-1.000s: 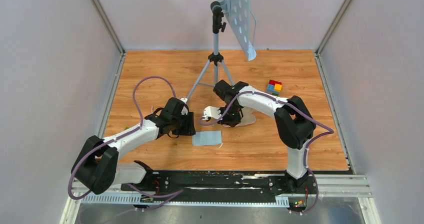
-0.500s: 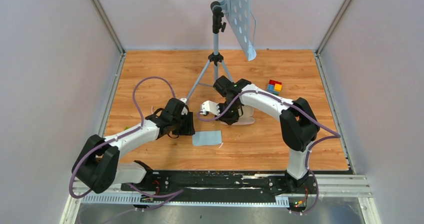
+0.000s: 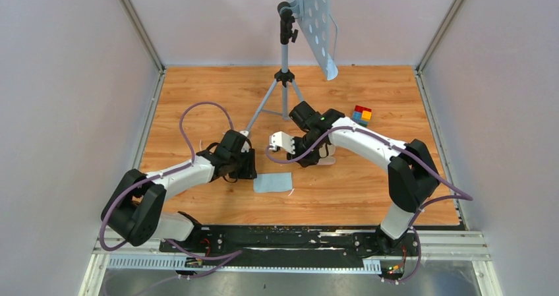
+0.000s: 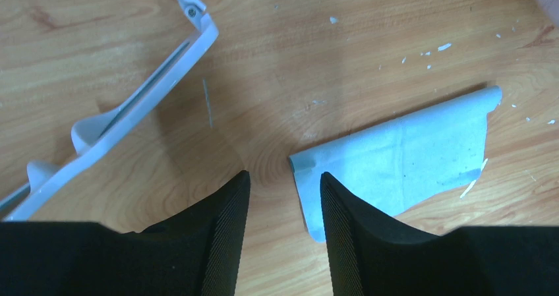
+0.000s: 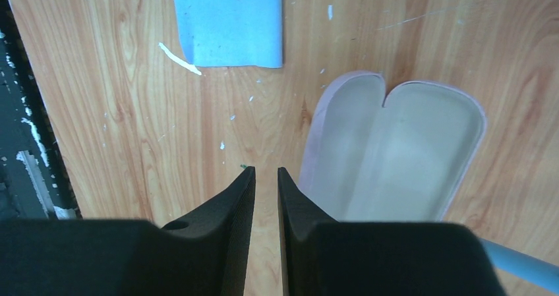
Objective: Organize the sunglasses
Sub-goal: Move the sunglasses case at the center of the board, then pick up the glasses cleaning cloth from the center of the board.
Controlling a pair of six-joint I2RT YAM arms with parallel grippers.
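The sunglasses [image 4: 142,101] have a white frame and lie on the wood at the upper left of the left wrist view. In the top view my left arm hides them. My left gripper [image 4: 285,174] is open and empty, low over the table between the sunglasses and the edge of the blue-grey cloth [image 4: 409,157]. It shows in the top view [image 3: 249,171] just left of the cloth [image 3: 273,182]. My right gripper [image 5: 266,169] is shut and empty, only a thin slit between its fingers, just left of the open pale pink case [image 5: 395,151]. The case [image 3: 327,157] is empty.
A tripod [image 3: 283,78] with a perforated panel stands at the back centre. A stack of coloured blocks [image 3: 361,115] sits at the back right. Small white crumbs lie on the wood around the cloth. Walls close in the table on three sides.
My right arm has drawn up a little, its gripper still beside the case. My left arm has shifted slightly; its gripper stays by the cloth.
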